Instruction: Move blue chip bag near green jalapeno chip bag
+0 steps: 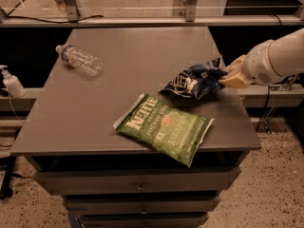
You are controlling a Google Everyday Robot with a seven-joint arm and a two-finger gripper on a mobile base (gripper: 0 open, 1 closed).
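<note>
The blue chip bag (194, 81) is a wrinkled dark navy foil bag with white lettering, at the right side of the grey table (95, 122). My gripper (227, 75) comes in from the right on a white arm and is shut on the bag's right end. The bag's lower left edge sits close above the green jalapeno chip bag (165, 128), a large flat green bag with white "Kettle" lettering lying near the table's front edge. A narrow gap shows between the two bags.
A clear plastic water bottle (78, 60) lies on its side at the table's back left. A white spray bottle (11, 82) stands on a ledge to the left. Drawers (137, 186) sit below the tabletop. A metal frame (190, 4) runs behind the table.
</note>
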